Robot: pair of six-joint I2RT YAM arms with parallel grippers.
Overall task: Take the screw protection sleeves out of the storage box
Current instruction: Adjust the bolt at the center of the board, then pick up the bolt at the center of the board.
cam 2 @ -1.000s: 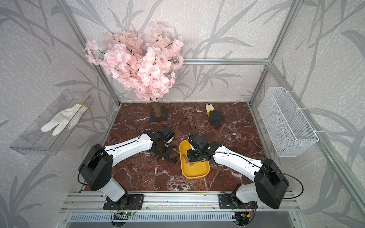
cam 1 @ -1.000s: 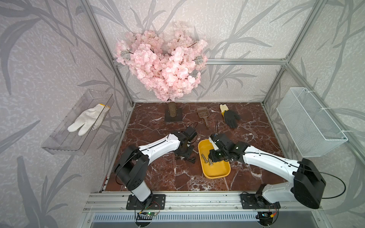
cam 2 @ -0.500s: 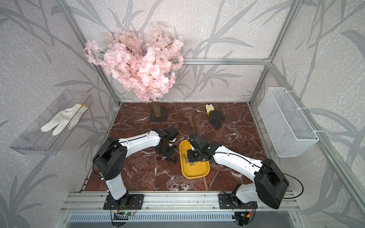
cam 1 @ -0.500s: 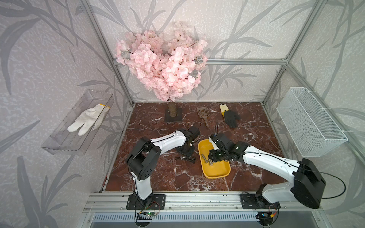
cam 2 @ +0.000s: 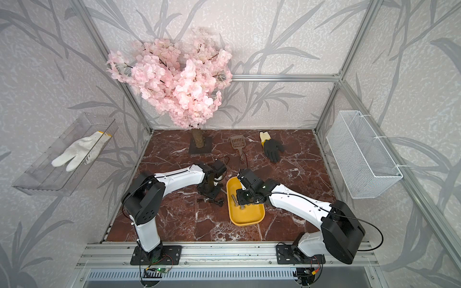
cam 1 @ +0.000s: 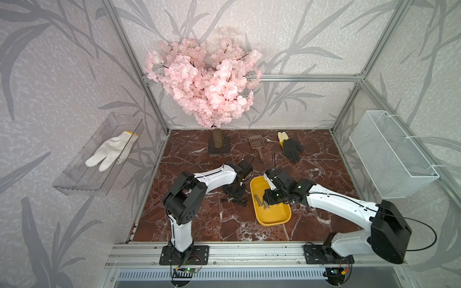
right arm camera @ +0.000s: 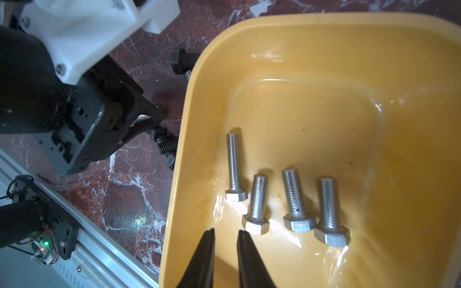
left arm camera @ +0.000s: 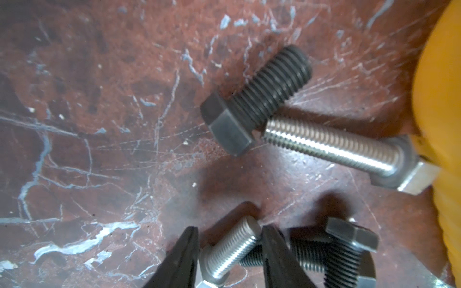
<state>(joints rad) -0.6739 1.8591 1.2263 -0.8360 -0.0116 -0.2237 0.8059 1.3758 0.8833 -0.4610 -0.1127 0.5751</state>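
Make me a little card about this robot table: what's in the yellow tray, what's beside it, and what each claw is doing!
Inside yellow tray: four silver bolts, nothing black seen
On marble table beside tray: black bolts, two loose silver bolts
Left gripper: part open around a shiny bolt
Right gripper: part open, empty, over the tray

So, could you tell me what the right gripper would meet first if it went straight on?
The right gripper points into the storage box; probably the hex head of the longest silver bolt, unless the box floor comes first: depth is unclear.
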